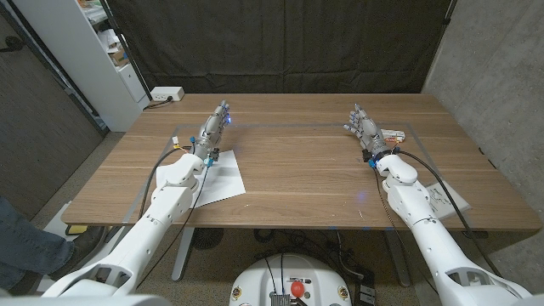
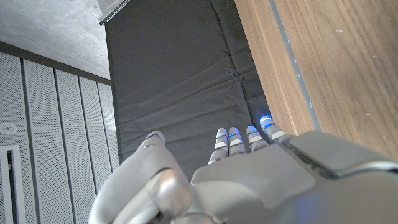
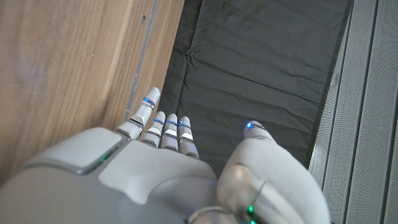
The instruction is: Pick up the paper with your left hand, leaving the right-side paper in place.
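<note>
White papers, two: left paper (image 1: 217, 178), right-side paper (image 1: 444, 201), two empty hands

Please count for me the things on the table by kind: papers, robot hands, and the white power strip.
Papers: 2, the left paper and the right paper, both partly under the arms
Robot hands: 2, the left hand and the right hand
Power strip: 1
Total: 5

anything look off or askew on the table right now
Slightly: the left paper lies skewed to the table's edges, partly under the left arm. The right-side paper lies fully on the table. Nothing spilled or damaged.
</note>
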Robot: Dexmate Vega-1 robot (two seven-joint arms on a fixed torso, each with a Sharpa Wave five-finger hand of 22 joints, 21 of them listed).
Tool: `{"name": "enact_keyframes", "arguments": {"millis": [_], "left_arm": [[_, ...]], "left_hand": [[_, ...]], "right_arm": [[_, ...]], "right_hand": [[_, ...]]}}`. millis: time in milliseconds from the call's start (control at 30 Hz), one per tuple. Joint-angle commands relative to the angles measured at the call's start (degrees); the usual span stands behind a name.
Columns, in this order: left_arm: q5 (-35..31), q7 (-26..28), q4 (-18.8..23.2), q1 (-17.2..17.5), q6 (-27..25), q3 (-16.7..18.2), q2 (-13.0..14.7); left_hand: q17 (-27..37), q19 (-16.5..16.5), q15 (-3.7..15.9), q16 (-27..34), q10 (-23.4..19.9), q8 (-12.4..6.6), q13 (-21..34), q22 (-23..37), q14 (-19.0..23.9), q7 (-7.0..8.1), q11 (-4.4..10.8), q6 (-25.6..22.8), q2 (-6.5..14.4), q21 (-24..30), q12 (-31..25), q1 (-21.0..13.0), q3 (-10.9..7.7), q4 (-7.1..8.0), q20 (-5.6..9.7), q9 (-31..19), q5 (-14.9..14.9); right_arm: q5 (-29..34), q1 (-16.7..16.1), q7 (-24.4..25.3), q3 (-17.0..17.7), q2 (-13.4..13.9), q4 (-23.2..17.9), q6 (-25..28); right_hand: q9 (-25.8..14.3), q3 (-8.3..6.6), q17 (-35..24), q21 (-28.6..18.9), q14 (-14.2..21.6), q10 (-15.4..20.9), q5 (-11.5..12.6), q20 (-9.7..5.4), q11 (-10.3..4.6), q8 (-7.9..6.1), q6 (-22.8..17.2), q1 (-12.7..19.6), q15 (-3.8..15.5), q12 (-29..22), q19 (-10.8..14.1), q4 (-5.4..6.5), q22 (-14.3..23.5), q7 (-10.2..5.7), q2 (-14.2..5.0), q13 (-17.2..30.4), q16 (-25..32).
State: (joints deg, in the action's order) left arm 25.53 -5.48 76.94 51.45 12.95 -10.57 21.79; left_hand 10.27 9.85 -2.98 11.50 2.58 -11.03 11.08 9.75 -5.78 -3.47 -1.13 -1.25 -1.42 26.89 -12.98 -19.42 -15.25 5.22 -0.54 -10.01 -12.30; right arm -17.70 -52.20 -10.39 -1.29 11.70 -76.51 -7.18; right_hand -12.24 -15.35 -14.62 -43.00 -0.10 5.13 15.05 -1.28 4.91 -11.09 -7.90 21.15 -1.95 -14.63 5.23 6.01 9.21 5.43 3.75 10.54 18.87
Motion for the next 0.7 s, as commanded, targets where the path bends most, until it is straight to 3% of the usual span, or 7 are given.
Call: {"name": "enact_keyframes", "arguments": {"millis": [33,700], "left_arm": [[-1.88,-0.92,1.7,1.59,0.09,2.29,-0.46],[-3.02,-2.05,6.05,5.41,1.55,4.8,1.21]], "left_hand": [[0.13,3.1,-0.03,0.15,-0.4,-0.38,0.08,0.09,0.25,-0.09,-0.12,-0.26,0.66,-0.19,-0.43,-0.18,-0.31,-0.01,-0.27,-0.18,-0.06],[0.12,3.02,0.08,0.1,-0.78,-0.29,0.04,0.12,0.6,0.1,-0.11,-0.65,1.13,-0.84,-0.36,-0.48,-0.47,-0.36,-0.52,-0.19,0.17]], "right_arm": [[2.61,-0.05,-0.96,1.78,-2.54,0.2,0.86],[3.08,-0.99,0.25,2.35,-4.33,-0.46,-0.19]], "right_hand": [[-0.04,-0.16,-0.13,0.17,0.33,0.46,0.22,-0.14,-0.03,-0.4,-0.64,0.44,-0.28,-0.07,0.6,-0.26,0.1,-0.01,-0.48,0.1,0.07],[0.33,-0.16,0.14,0.93,0.63,0.79,0.28,-0.03,-0.26,-0.45,-0.92,0.51,-0.1,0.3,0.92,-0.46,0.11,-0.24,-0.73,0.11,-0.12]]}}
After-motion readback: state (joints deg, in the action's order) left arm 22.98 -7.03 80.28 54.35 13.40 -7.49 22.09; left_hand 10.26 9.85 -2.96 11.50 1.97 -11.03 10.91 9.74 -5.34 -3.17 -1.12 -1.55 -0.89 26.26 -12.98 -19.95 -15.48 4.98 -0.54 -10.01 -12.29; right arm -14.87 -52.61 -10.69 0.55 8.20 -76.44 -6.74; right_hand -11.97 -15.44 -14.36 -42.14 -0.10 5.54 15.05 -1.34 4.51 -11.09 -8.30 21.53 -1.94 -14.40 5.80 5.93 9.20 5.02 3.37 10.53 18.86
